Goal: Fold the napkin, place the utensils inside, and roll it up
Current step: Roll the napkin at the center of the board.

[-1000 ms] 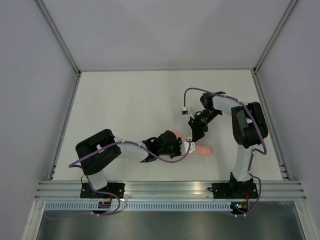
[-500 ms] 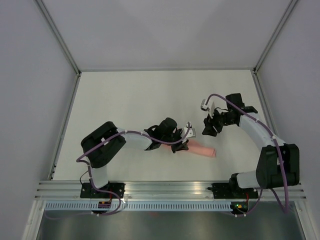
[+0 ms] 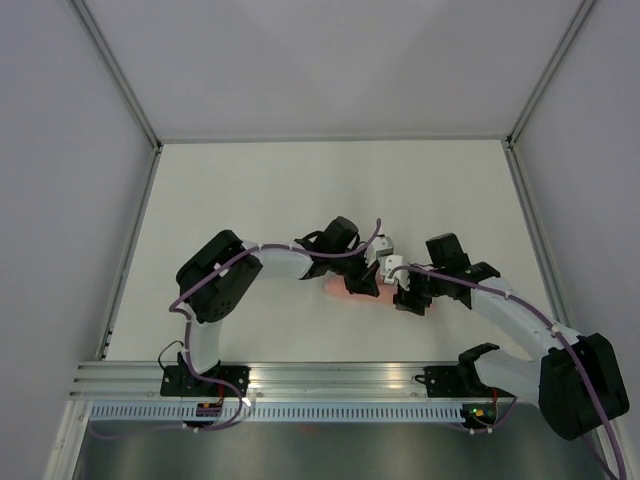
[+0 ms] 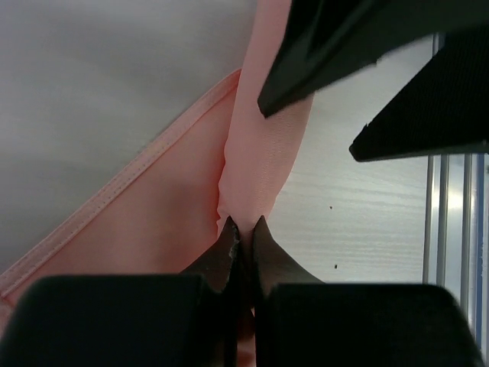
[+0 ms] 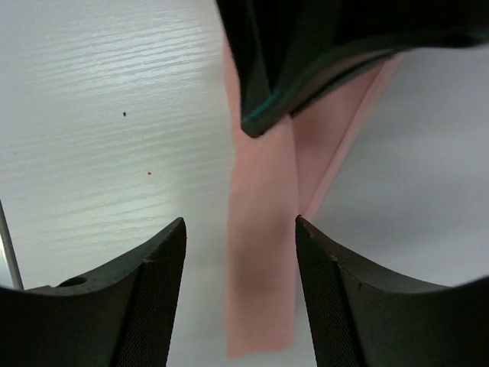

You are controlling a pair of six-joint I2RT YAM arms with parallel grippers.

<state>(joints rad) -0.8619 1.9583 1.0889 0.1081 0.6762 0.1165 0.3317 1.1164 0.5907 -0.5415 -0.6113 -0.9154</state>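
Observation:
The salmon-pink napkin lies rolled into a slim tube on the table, mostly covered by both grippers in the top view. In the left wrist view the roll runs away from my left gripper, which is shut on its middle; a flat hemmed flap spreads to the left. My right gripper is open and straddles the roll's right end without touching it. In the top view my left gripper and right gripper face each other closely. The fork is hidden.
The white table is bordered by grey walls at the back and sides. A slotted metal rail runs along the near edge by the arm bases. The right gripper's fingers fill the top right of the left wrist view.
My right arm has moved a short way to the roll's right end. My left gripper has barely moved, staying on the napkin.

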